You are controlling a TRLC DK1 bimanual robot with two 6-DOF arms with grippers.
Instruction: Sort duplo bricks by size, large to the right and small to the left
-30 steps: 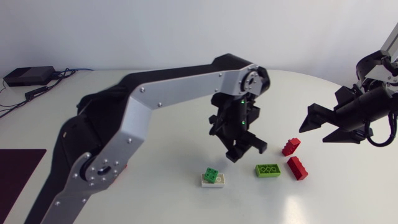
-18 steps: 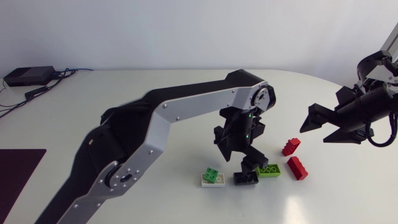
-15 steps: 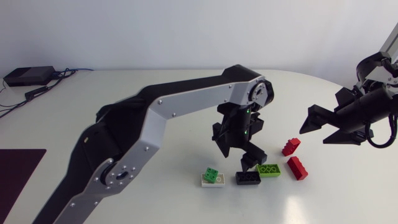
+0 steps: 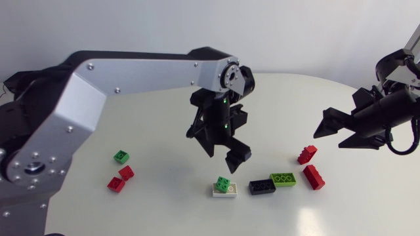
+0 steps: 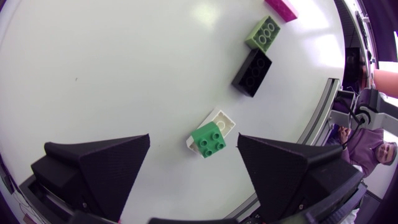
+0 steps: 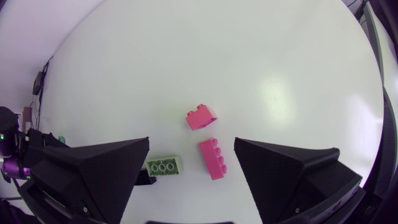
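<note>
Our left gripper [image 4: 224,156] hangs wide open and empty over the stacked green brick [image 4: 224,184], which sits on a white brick [image 4: 225,193] near the table's middle. At its three o'clock lie a black brick [image 4: 262,187], a lime brick [image 4: 283,178] and a long red brick [image 4: 313,177], with a short red brick [image 4: 306,154] beyond. A loose green brick [image 4: 121,157] and two small red bricks [image 4: 126,172] sit at eight o'clock. Our right gripper [image 4: 328,139], spread and empty, hovers at three o'clock. We judge most bricks sorted, with the stacked pair left. The table [image 4: 157,203] is white and faintly glossy.
</note>
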